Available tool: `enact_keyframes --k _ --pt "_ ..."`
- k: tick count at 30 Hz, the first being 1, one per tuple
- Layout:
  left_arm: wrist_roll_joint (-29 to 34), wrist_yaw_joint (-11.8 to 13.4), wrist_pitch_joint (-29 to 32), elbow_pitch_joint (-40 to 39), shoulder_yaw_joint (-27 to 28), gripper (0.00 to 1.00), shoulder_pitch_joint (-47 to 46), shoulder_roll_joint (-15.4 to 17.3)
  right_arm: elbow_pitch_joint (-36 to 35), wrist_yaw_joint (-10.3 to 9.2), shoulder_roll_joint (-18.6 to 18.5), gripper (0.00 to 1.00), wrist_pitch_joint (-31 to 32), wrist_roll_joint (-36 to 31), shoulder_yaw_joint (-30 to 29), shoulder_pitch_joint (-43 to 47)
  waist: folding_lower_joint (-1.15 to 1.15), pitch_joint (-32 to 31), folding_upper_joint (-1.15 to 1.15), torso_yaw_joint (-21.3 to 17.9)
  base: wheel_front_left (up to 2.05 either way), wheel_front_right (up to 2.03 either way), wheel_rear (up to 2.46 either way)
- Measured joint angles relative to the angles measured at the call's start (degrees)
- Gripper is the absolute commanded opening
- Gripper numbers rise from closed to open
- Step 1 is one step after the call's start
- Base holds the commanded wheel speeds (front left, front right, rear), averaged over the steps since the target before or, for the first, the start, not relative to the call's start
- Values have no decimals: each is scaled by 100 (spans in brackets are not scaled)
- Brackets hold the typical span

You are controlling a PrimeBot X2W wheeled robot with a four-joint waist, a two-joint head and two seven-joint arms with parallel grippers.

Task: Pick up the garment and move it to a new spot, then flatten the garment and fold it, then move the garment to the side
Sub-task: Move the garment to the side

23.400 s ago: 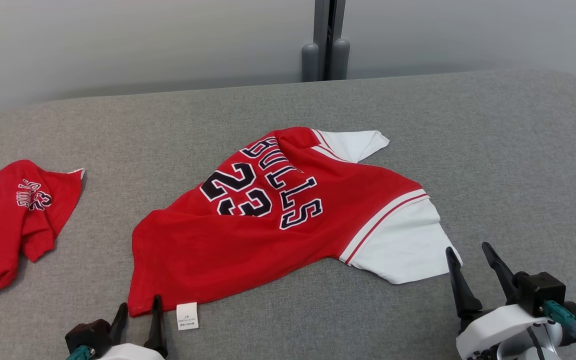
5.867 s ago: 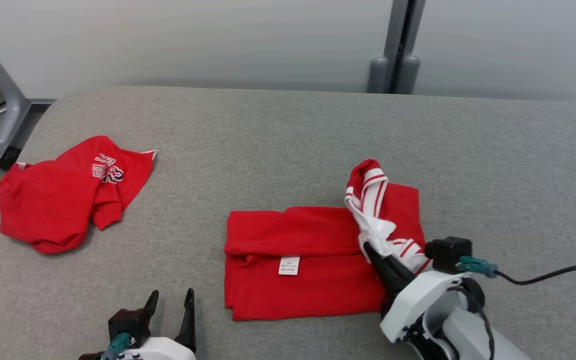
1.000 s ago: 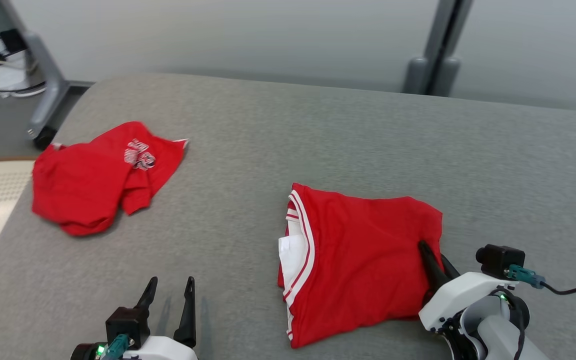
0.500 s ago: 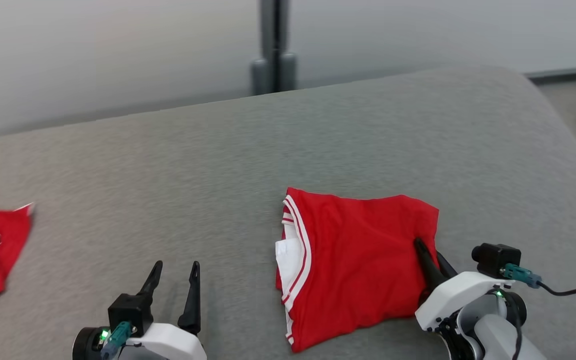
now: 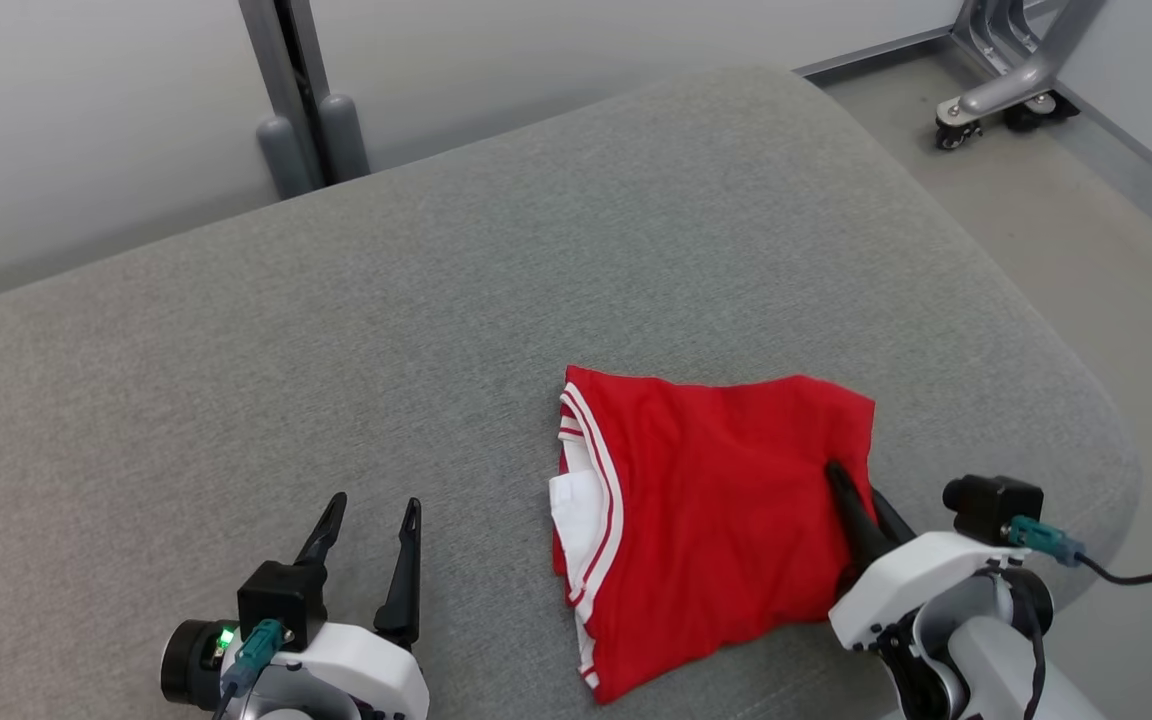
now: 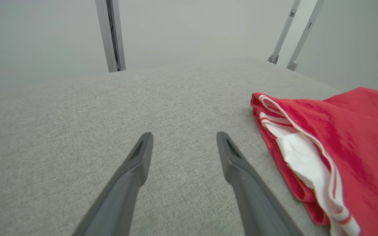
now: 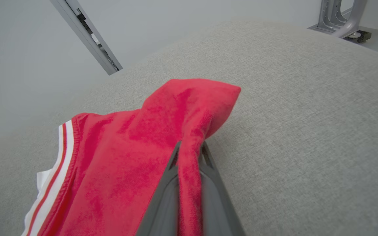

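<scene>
- The folded red garment (image 5: 726,520) lies on the grey counter (image 5: 496,300), near its right end, with white-striped trim and a white layer showing along its left edge.
- The right jaws are clenched on a pinch of red cloth at the garment's right edge, and the fabric there rises in a small peak.
- The left jaws stand released, spread wide over bare counter to the garment's left, not touching it.

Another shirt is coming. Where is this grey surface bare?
Bare: grey padded surface left of the folded red white-trimmed jersey, around the open left gripper, and beyond the jersey toward the wall. Crowded: near right, where the right gripper pinches it.
</scene>
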Motion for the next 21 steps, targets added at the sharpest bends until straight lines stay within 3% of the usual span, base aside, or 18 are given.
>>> enact_keyframes --k 6,13,21 --pt "107 -56 0 -7 -2 100 -14 2 97 0 10 0 0 -377 -288 -338 0 144 0 243 0 0 0" --pt "312 -140 0 -4 45 100 -187 2 485 1 -288 0 0 -951 -778 -1139 0 356 0 635 0 0 0" --pt "672 -305 0 -40 220 100 -364 49 1281 1 -902 0 0 -1694 -2261 -2164 0 734 0 1213 0 0 0"
